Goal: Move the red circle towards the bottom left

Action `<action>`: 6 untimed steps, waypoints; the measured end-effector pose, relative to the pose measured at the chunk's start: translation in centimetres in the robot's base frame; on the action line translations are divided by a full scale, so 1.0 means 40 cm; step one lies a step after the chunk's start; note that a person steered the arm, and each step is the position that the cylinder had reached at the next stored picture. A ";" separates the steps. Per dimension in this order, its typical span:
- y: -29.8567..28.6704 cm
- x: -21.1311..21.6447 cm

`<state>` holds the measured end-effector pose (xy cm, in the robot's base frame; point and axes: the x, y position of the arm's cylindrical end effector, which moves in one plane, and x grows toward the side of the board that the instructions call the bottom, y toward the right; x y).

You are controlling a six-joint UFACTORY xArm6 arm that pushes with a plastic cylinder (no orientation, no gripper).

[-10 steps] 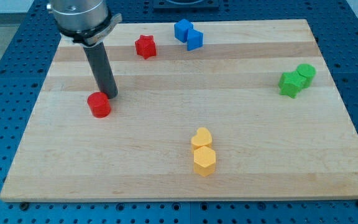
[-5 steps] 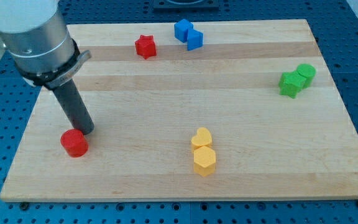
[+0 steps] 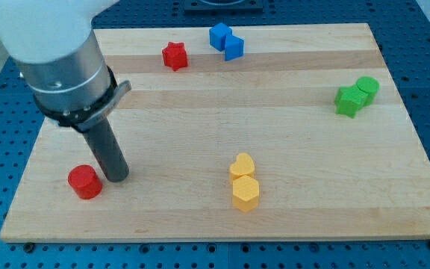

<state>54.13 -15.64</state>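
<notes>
The red circle (image 3: 85, 181) lies near the board's bottom-left part in the camera view. My tip (image 3: 116, 178) rests on the board just to the right of the red circle, close to it or touching it; I cannot tell which. The dark rod rises from the tip up and left to the arm's grey body (image 3: 60, 52).
A red star (image 3: 175, 56) and two blue blocks (image 3: 226, 41) lie at the top. Two green blocks (image 3: 355, 96) sit at the right. A yellow heart (image 3: 242, 165) and a yellow hexagon (image 3: 245, 193) sit at the bottom centre. The wooden board's (image 3: 290, 134) left edge is near the circle.
The red circle has slid down and to the left across the board. My tip followed it and now stands on its right side.
</notes>
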 end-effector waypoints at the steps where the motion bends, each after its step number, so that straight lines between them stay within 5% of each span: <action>1: 0.000 0.038; 6: -0.066 0.017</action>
<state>54.81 -18.27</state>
